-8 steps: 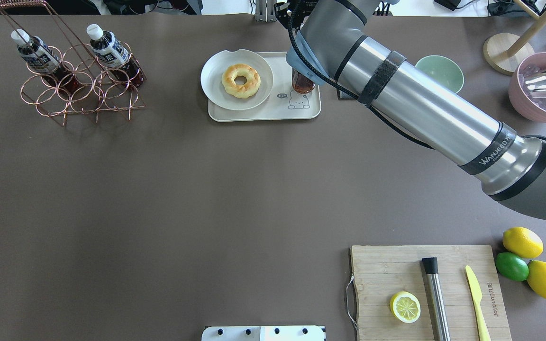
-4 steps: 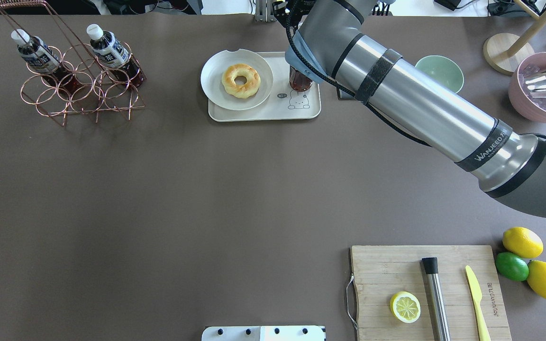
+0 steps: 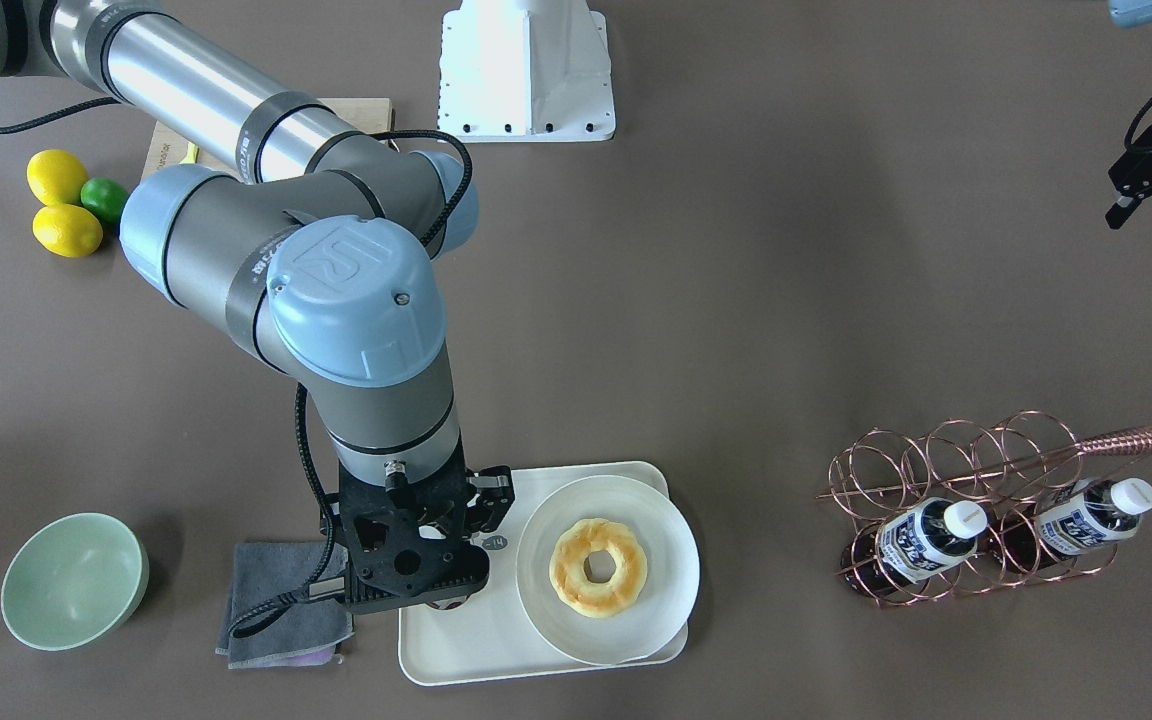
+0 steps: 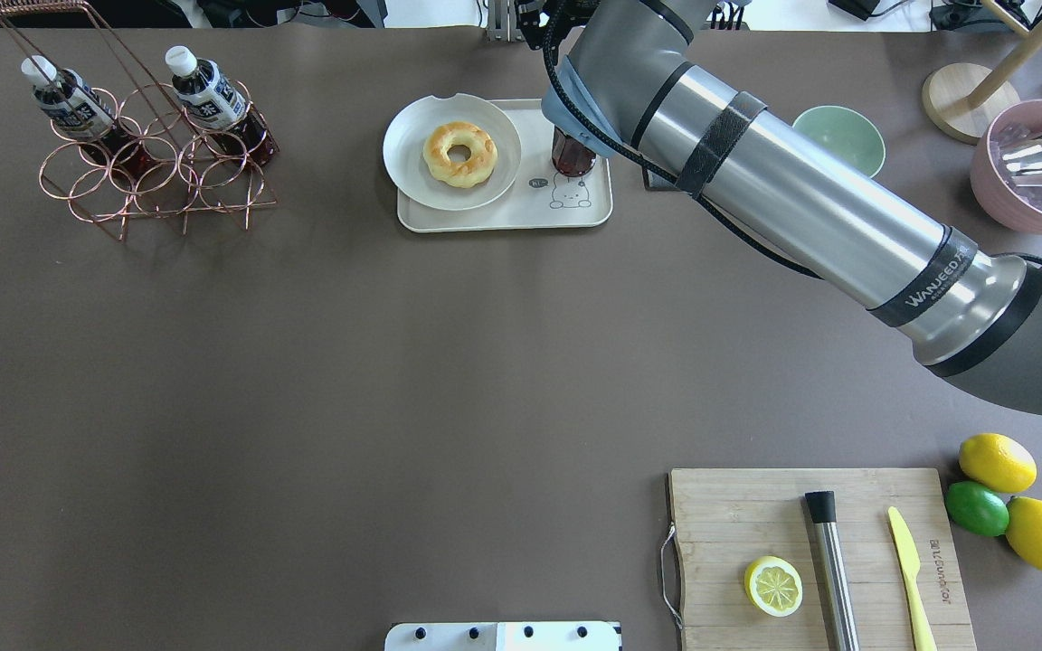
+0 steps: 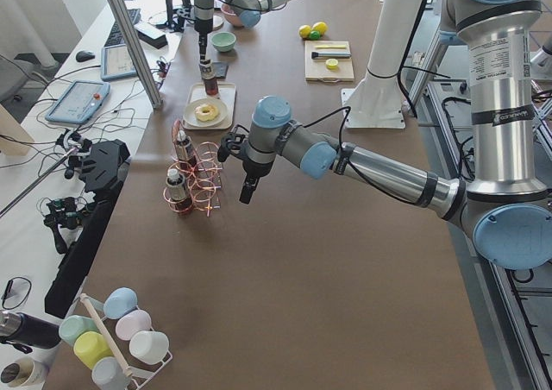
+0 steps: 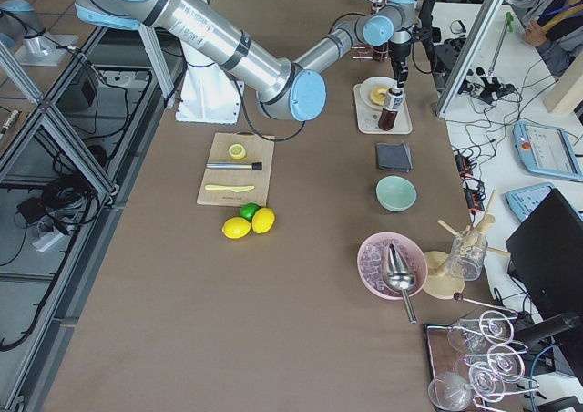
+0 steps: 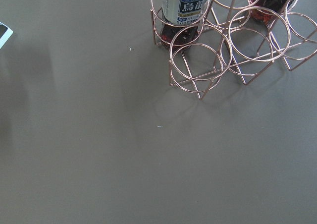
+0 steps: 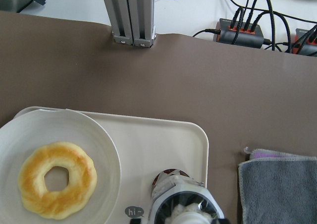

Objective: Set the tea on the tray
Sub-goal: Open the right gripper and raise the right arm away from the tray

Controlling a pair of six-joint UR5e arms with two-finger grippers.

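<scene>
The right arm reaches across the bench [image 4: 394,362] to its far edge, and its end effector [image 3: 426,575] hangs straight down over the tray [image 4: 503,217]. The tea [image 4: 573,154] stands on the tray, in the bare part just beside the round plate [image 4: 408,158] that carries a doughnut [image 4: 459,154], near the tray's rim on the grey cloth's [image 3: 276,600] side. The little bear drawing [image 4: 571,192] shows just in front of the bottle. In the wrist view the white cap sits right under the camera, so the fingers seem to be at cap height. I cannot tell whether they are clamped on the bottle or have let go, as the arm and the end effector's black body cover them.

The left end effector [image 5: 246,191] hangs above the bench near the copper wire rack [image 4: 155,172], apart from it. It is spread wide. 2 more bottles [image 4: 69,99] lean in the rack's rings. A green bowl [image 4: 842,136] sits beyond the cloth.
</scene>
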